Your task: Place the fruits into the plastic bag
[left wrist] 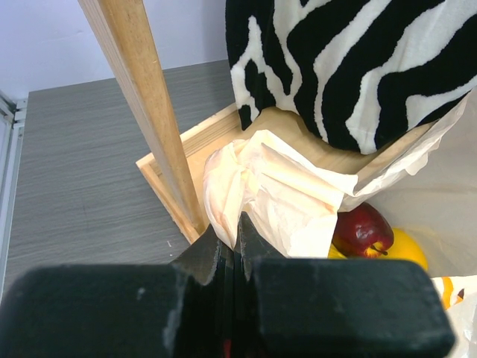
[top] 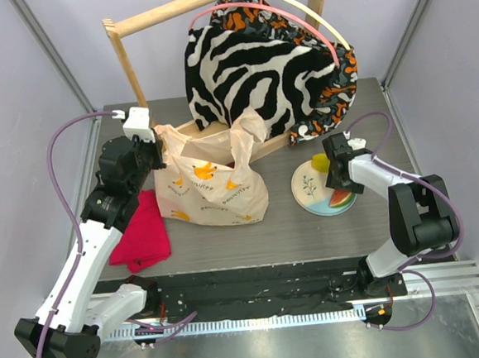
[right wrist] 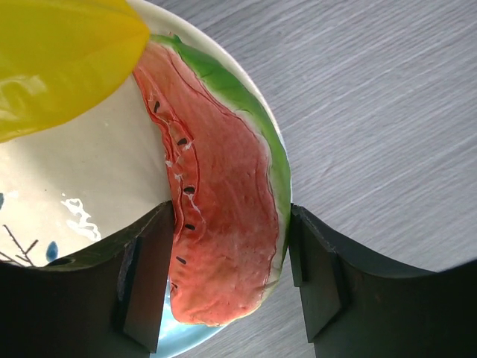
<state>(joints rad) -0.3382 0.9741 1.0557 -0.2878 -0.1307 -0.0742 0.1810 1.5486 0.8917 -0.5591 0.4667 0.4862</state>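
The cream plastic bag [top: 216, 193] with banana prints stands open at centre left. My left gripper [top: 159, 152] is shut on its left handle [left wrist: 246, 186] and holds the mouth up. A dark red apple [left wrist: 363, 230] and an orange-yellow fruit [left wrist: 408, 250] lie inside the bag. A watermelon slice [right wrist: 223, 216] and a yellow fruit [right wrist: 59, 60] lie on the white plate [top: 309, 188]. My right gripper [right wrist: 229, 222] is closed on the slice low over the plate, one finger on each side of it. The yellow fruit also shows in the top view [top: 321, 163].
A wooden clothes rack [top: 131, 71] with a zebra-striped garment [top: 256, 70] stands right behind the bag; its post [left wrist: 149, 112] is just left of my left gripper. A red cloth [top: 142, 234] lies under the left arm. The plate's rim [right wrist: 279, 160] overhangs grey table.
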